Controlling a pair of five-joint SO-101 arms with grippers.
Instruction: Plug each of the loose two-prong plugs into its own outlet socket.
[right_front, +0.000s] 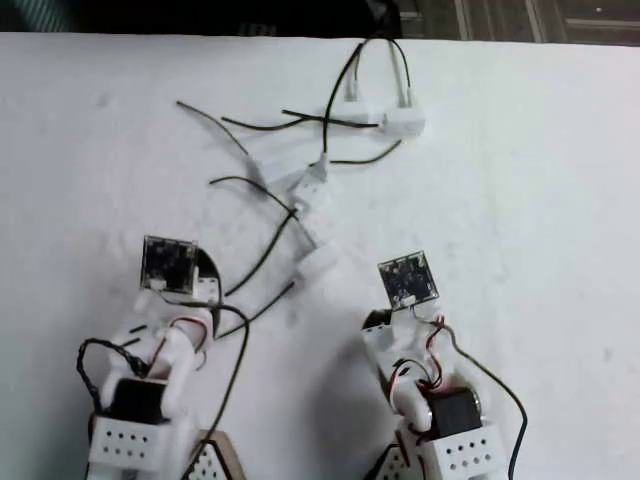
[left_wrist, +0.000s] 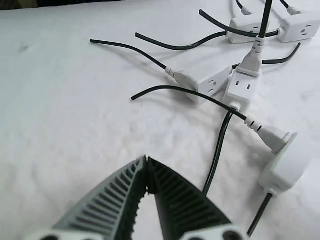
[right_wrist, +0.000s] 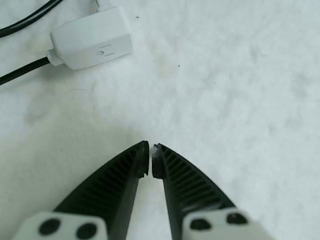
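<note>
Status: left claw (left_wrist: 146, 161) was pinched together and empty, low over the white table (right_front: 540, 200), short of the cord tangle. Right claw (right_wrist: 150, 152) was all but together too, a sliver between the tips, holding nothing.

Nearest socket block (right_wrist: 92, 42) lay just ahead of right claw, slot face sideways and bare. A white plug (left_wrist: 272, 136) touched that block's far end. I couldn't tell if its prongs were seated in an end port or just resting there. Next block (left_wrist: 240, 90) sat further out, face slots also bare, with another plug (left_wrist: 251, 61) butted against it. A far block (left_wrist: 302, 27) and its neighbour (left_wrist: 245, 27) lay beyond, with a cord crossing them.

Risks as I judged them:
- Blocks were loose. Pushing a plug in one-handed would likely shove the block away instead of seating it, so one claw had to pin it.
- Cords crossed. Lifting one plug could drag a neighbour or pull out anything already seated.
- One black cord (left_wrist: 217, 150) ran close to left claw, so a low approach could snag it.
- Going in pinched would just bat the plug aside.
- Prongs off-axis to the slots would jam or tip the block.
</note>
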